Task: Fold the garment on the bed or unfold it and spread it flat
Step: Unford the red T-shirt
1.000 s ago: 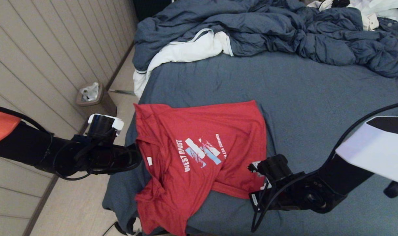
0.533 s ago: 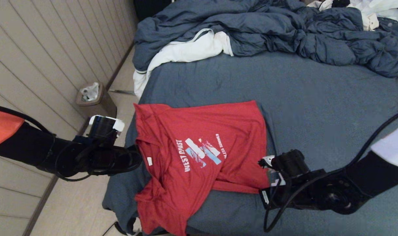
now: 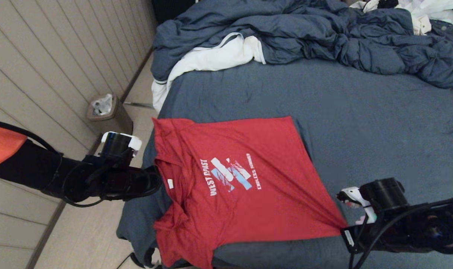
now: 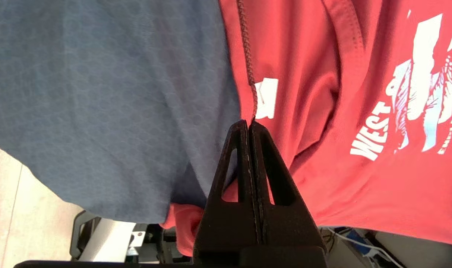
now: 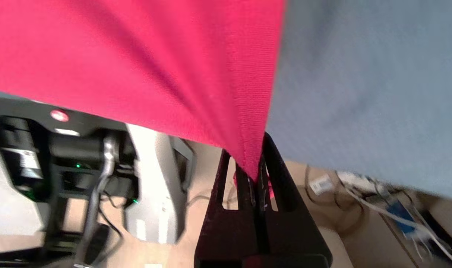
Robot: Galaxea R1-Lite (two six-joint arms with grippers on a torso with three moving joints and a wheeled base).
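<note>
Head view, garment (image 3: 230, 179) stretched between left pincer (image 3: 157, 175) gripping collar, right pincer (image 3: 342, 226) gripping hem corner.

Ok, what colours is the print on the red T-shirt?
White lettering with light-blue patches on the red T-shirt; the left wrist view shows it best.

My red T-shirt (image 3: 233, 179) lies print side up in the lower middle of the head view, its white and light-blue "WEST COAST" lettering reading sideways and a small white neck tag at its left edge. Its lower right corner is drawn taut to a point; its lower left part is bunched and hangs over the edge of the bed (image 3: 360, 112), whose slate-blue sheet fills the right half.
</note>
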